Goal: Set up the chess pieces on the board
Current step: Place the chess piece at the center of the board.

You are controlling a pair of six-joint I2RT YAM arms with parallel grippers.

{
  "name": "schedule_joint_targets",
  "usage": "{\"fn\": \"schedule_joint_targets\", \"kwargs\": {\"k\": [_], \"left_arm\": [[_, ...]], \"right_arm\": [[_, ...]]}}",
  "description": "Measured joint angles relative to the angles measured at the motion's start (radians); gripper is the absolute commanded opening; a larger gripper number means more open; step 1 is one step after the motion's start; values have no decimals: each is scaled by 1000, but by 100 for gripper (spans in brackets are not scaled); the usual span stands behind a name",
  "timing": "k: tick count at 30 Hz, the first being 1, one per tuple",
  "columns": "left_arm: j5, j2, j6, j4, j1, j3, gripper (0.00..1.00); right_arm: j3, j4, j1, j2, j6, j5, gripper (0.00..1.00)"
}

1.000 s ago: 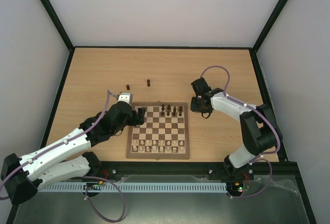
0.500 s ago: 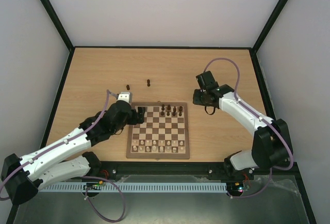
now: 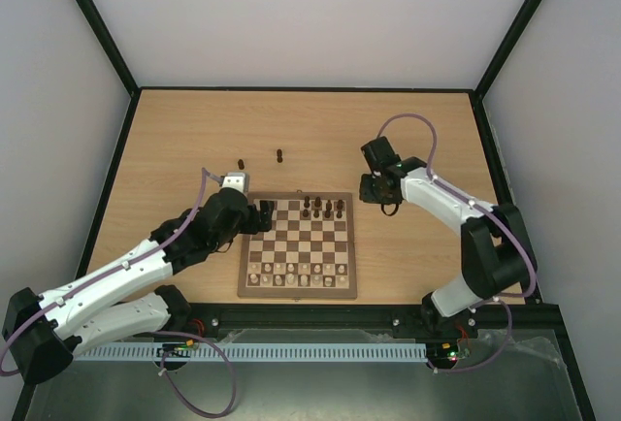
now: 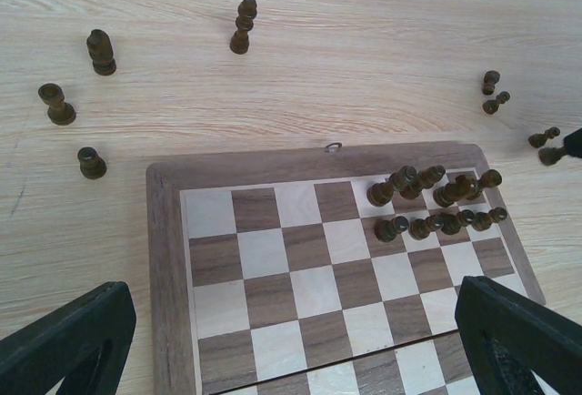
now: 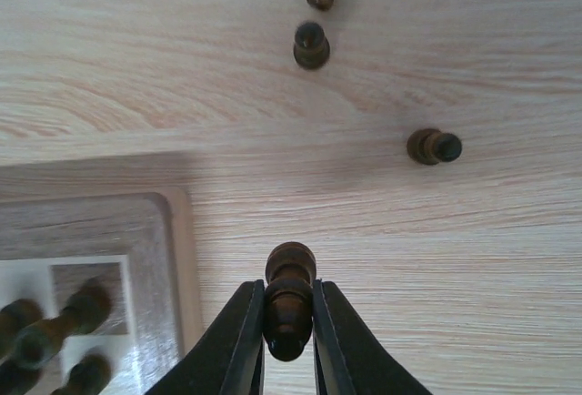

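The light wood bench (image 3: 194,130) fills the whole floor of the enclosure. The board (image 3: 301,243) sits on it close to the near edge, roughly midway between the left and right edges. The left arm (image 3: 126,271) reaches in from the near left corner, and the right arm (image 3: 441,203) bends in from the near right corner. The left end effector (image 4: 293,322) hangs over the board's far left corner with its fingers spread wide apart and nothing between them. The right end effector (image 5: 289,327) is over bare bench just off the board's far right corner. It's clamped on one dark piece (image 5: 289,295), pinched from both sides, and honestly I can't tell if the base of that one touches the bench or not. On the board, a bunch of dark chessmen (image 4: 435,202) are crowded together in the two far rows, all on the half toward the bench's right edge. The pale chessmen (image 3: 296,275) line the rows closest to the near edge. The other dark ones are off the board. Four loose chessmen (image 4: 101,52) are scattered on the bench beyond the board's far left corner, toward the far edge. A few small pawns (image 4: 492,81) sit off the far right corner, near the one being held.
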Motion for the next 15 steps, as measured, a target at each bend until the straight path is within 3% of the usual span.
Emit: {"fn": "schedule_joint_targets", "kwargs": {"k": [7,15], "left_arm": [[18,23,4,4,5,0,99],[108,187,18,27,44,10,100]], "right_arm": [[-18,24,0,122,-1,0,24],[-25,49,0,152,-7,-3,34]]}}
